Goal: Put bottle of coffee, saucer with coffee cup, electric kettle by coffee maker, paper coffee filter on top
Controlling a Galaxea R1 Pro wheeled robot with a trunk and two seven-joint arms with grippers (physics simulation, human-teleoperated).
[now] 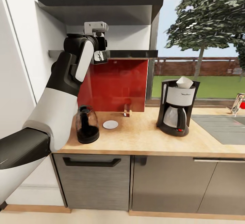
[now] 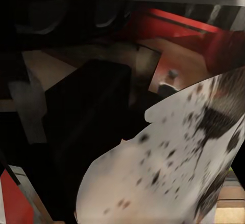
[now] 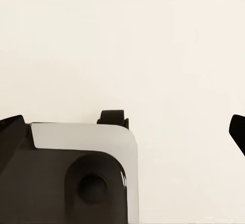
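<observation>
My left gripper [image 1: 99, 56] is raised to the front edge of the black kitchen shelf [image 1: 132, 53], shut on the bottle of coffee [image 1: 100, 57]. The bottle's black-and-white label [image 2: 173, 162] sits close against a dark finger [image 2: 87, 127]. Below, on the kitchen countertop [image 1: 143, 137], the dark glass electric kettle [image 1: 87, 124] stands at the left with the white saucer [image 1: 110, 124] beside it. The coffee maker [image 1: 177, 110] stands to the right with the paper coffee filter [image 1: 184, 82] on top. The coffee cup is out of view. My right gripper [image 3: 125, 132] is open over a pale surface.
A small shiny object [image 1: 127, 110] stands against the red back panel [image 1: 115, 84]. A sink [image 1: 221, 128] and tap [image 1: 236, 104] lie at the counter's right end. A second dark shelf [image 1: 102, 8] hangs above. Grey cabinet fronts [image 1: 95, 179] run below the worktop.
</observation>
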